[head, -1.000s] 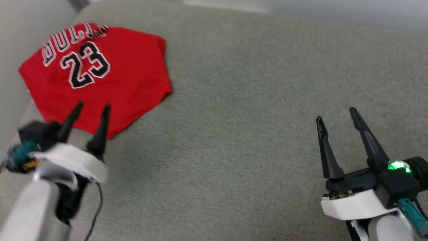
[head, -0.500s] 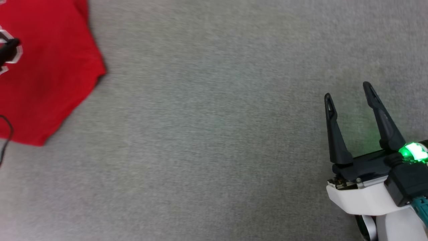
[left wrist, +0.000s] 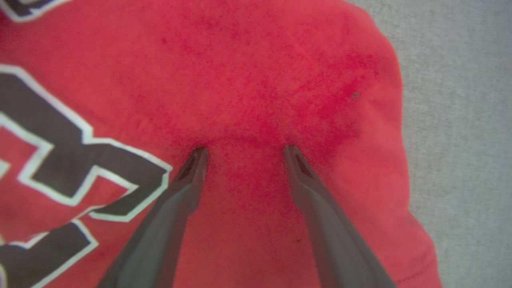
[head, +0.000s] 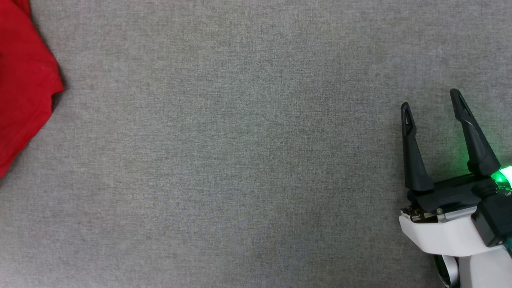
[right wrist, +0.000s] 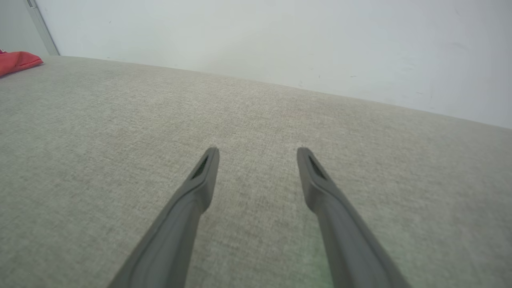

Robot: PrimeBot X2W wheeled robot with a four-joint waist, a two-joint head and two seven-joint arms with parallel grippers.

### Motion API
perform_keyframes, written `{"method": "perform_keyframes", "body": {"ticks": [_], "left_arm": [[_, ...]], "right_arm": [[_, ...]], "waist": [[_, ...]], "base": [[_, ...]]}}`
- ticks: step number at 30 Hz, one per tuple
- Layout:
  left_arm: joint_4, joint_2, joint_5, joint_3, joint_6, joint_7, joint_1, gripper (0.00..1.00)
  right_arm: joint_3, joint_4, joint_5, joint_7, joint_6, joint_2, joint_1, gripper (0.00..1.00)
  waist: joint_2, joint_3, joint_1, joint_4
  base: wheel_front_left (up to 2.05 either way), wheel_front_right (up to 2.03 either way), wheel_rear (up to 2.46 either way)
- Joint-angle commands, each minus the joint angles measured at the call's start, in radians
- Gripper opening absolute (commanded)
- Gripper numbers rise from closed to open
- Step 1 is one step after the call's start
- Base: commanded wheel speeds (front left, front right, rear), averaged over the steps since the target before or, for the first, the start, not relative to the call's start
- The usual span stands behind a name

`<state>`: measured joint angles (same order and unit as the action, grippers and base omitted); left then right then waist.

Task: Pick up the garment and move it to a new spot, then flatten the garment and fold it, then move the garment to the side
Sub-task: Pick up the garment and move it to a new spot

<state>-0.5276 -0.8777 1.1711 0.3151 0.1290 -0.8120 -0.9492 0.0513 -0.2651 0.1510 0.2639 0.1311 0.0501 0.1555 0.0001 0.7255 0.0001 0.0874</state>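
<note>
In the head view, the jersey [head: 24, 92] is lying at the left edge on a grey surface [head: 240, 160], with only a plain red corner of it showing. The right gripper [head: 430, 98] is sitting far to the right of the jersey, well apart from it, over bare grey fabric. Its two dark fingers are standing wide apart with nothing between them, and a green light [head: 502, 176] is glowing at its base, on the side away from the jersey. In the left wrist view, the left gripper [left wrist: 245, 149] is hanging right over the jersey [left wrist: 260, 72], its jaws spread wide and gripping nothing. Both fingertips [left wrist: 199, 154] seem to be touching the red cloth, where a faint crease is running between them, though firm contact is hard to tell. The black, white-outlined number [left wrist: 60, 152] on the jersey is lying just to the left of the fingers, and the grey surface [left wrist: 460, 120] is showing past the jersey's right-hand hem. In the right wrist view, the right gripper [right wrist: 258, 150] is pointing across the surface [right wrist: 120, 140], open and empty. The jersey [right wrist: 18, 62] is showing as a small red patch far off at the upper left, and a pale wall [right wrist: 280, 40] is rising behind the surface, on past the jersey.
</note>
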Motion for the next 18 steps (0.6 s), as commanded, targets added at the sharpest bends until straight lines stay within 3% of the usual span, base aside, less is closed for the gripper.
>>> {"method": "perform_keyframes", "body": {"ticks": [1, 9, 18], "left_arm": [[-0.016, 0.046, 0.007, 0.061, 0.001, -0.030, 0.051, 0.00], [0.004, 0.033, 0.050, 0.092, 0.002, 0.088, 0.050, 0.00], [0.080, -0.045, 0.057, 0.092, 0.001, 0.368, 0.067, 0.00]], "right_arm": [[-0.005, 0.009, 0.000, 0.001, -0.001, 0.000, 0.000, 1.00], [0.005, 0.034, -0.002, 0.001, -0.001, 0.000, 0.013, 1.00], [0.030, 0.101, -0.042, 0.001, -0.001, 0.000, -0.007, 1.00]], "waist": [[-0.0001, -0.001, -0.0001, 0.000], [-0.0001, -0.066, -0.0001, 0.010], [-0.0001, -0.258, -0.0001, -0.008]], "base": [[0.00, 0.00, 0.00], [0.00, 0.00, 0.00], [0.00, 0.00, 0.00]]}}
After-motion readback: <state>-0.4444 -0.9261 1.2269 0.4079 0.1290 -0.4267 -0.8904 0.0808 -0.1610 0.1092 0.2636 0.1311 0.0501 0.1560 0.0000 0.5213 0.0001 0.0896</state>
